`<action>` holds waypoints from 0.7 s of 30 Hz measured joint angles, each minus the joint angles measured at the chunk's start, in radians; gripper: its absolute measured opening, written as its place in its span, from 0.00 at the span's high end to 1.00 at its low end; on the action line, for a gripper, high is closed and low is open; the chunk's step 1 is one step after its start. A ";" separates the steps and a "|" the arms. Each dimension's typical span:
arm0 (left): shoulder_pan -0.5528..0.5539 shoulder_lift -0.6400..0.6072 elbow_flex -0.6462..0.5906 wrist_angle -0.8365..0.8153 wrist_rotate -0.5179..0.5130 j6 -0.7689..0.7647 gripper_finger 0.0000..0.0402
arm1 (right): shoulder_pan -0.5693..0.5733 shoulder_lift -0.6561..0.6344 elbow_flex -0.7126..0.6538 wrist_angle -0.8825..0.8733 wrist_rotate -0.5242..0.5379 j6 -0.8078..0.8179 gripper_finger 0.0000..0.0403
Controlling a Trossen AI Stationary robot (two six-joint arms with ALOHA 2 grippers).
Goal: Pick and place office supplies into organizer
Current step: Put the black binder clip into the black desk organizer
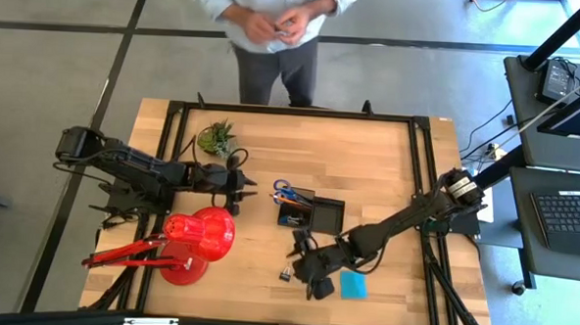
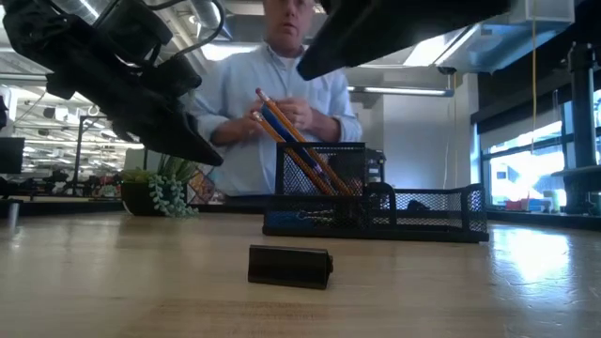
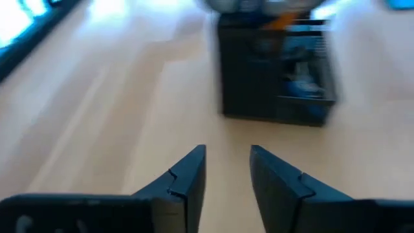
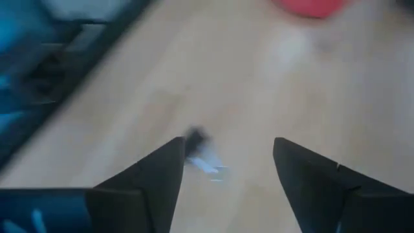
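pencils (image 2: 299, 141) in organizer (image 1: 324, 215), binder clip (image 2: 290, 266) in front

Low black mesh organizer (image 1: 312, 211) near the table's middle, pencils (image 2: 293, 141) and blue-handled scissors (image 1: 281, 188) standing tilted in its taller cup, cyan square note pad (image 1: 353, 286) flat near the front edge, small black binder clip (image 1: 286, 275) lying alone, possibly on its side

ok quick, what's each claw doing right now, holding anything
left claw: open, empty, facing the organizer.
right claw: open, empty, over a binder clip on the table.
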 joint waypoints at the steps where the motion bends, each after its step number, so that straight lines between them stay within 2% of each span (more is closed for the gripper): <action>1: -0.007 0.000 0.000 0.000 0.018 0.012 0.72 | -0.009 0.000 0.000 0.000 -0.068 -0.003 0.40; 4: -0.028 0.000 0.000 0.001 0.033 0.026 0.72 | -0.049 0.005 0.000 0.003 -0.215 0.014 0.40; 6: -0.037 0.000 0.000 0.001 0.031 0.026 0.72 | -0.071 0.008 -0.001 0.001 -0.260 -0.003 0.40; 16: -0.043 0.000 0.000 0.000 0.025 0.026 0.72 | -0.089 0.008 0.003 0.034 -0.294 -0.135 0.40; 21: -0.043 0.000 0.000 0.000 0.024 0.026 0.72 | -0.089 0.039 0.072 0.006 -0.301 -0.171 0.40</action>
